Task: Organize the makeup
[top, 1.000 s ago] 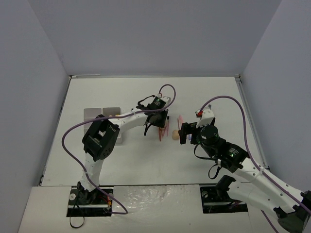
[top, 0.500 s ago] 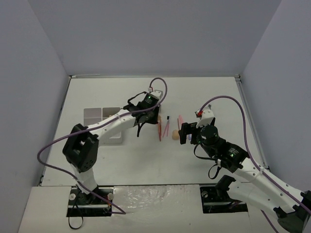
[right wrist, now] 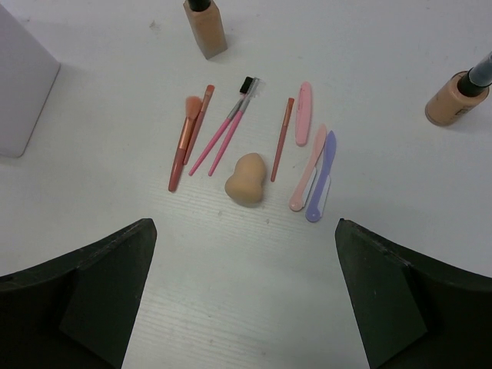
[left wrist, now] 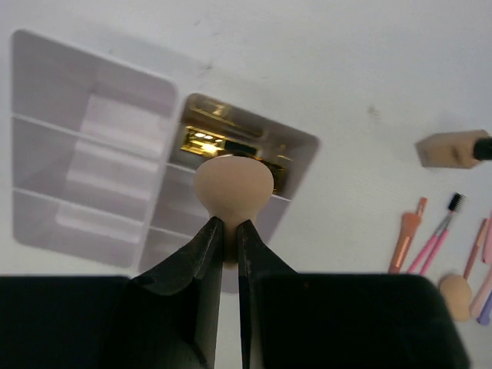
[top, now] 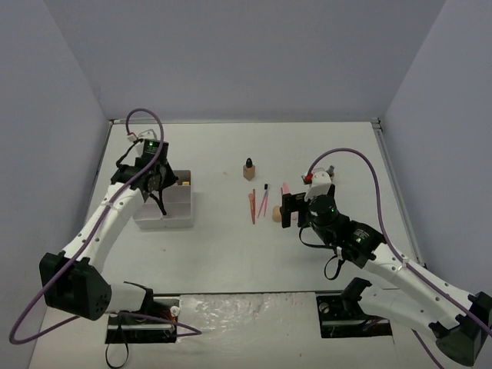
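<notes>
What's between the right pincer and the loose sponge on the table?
Nothing: bare table between the open right pincer and the peach sponge, in the right wrist view.

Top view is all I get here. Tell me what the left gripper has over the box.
Observer: The left gripper is shut on a peach sponge, pinched at its narrow end above the box.
Operator: Say what's in the box.
Observer: Gold-and-black lipstick tubes, in one end compartment.
Operator: Report what the right arm hides from me.
Observer: A second bottle, to the right of the lilac stick.
</notes>
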